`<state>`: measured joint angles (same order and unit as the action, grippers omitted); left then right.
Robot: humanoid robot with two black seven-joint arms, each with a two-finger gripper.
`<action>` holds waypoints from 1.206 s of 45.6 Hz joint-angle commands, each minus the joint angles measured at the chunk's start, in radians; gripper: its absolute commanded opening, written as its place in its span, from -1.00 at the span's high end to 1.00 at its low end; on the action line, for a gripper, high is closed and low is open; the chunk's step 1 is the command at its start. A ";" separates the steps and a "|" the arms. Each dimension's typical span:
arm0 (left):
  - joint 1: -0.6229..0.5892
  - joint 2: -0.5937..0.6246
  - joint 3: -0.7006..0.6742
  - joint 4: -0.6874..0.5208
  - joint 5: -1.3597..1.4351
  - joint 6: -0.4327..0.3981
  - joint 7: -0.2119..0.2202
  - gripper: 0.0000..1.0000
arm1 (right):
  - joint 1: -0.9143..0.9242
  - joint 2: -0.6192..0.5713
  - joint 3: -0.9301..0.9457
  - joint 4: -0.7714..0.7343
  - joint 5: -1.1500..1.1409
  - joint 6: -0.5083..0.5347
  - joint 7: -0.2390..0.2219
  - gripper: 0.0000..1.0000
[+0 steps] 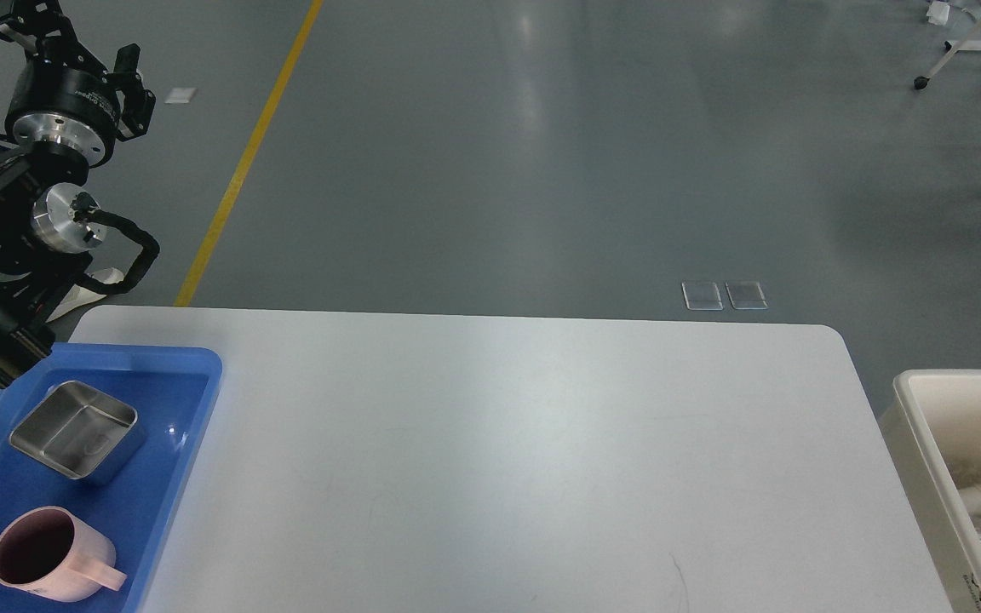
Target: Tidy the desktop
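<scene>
The desktop (499, 443) is a large white tabletop with rounded corners that fills the lower middle of the head view. It has a faint dark scratch near its front right. My left gripper (77, 51) is raised at the top left, above the floor and behind the table's far left corner. Its two fingers stand apart and hold nothing. My right arm and gripper are out of view.
A blue plastic tray (192, 409) lies on the table's left end, holding a square steel container (73, 430) and a pink mug (48, 562). A cream-coloured bin (925, 426) with clear plastic items inside stands off the right edge. A yellow floor line (243, 162) runs behind.
</scene>
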<state>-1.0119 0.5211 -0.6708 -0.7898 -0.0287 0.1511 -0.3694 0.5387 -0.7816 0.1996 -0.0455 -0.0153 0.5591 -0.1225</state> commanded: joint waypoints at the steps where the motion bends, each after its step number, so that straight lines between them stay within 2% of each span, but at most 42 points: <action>1: 0.001 0.004 -0.003 0.001 -0.019 -0.004 0.001 -0.94 | 0.116 0.057 0.004 -0.065 0.000 -0.016 -0.002 -1.00; 10: 0.003 0.008 -0.004 0.032 -0.080 -0.022 0.006 -0.94 | 0.320 0.148 0.012 -0.066 0.001 -0.094 -0.002 -1.00; 21: 0.018 0.039 -0.009 0.043 -0.086 -0.134 0.006 -0.94 | 0.475 0.326 0.150 -0.066 0.138 -0.180 0.003 -1.00; 29: 0.021 0.048 -0.007 0.047 -0.112 -0.185 0.006 -0.94 | 0.521 0.447 0.201 -0.063 0.169 -0.185 0.046 -1.00; 42: 0.024 0.033 -0.004 0.049 -0.114 -0.215 0.006 -0.94 | 0.607 0.610 0.403 -0.060 0.221 -0.176 0.064 -1.00; 50: 0.047 0.027 -0.012 0.050 -0.114 -0.272 0.006 -0.94 | 0.636 0.677 0.445 -0.060 0.224 -0.150 0.173 -1.00; 55: 0.069 0.028 -0.024 0.050 -0.115 -0.285 0.006 -0.94 | 0.629 0.686 0.451 -0.060 0.225 -0.085 0.210 -1.00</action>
<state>-0.9639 0.5484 -0.6834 -0.7395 -0.1435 -0.1181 -0.3635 1.1727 -0.1078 0.6417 -0.1058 0.2087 0.4150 0.0464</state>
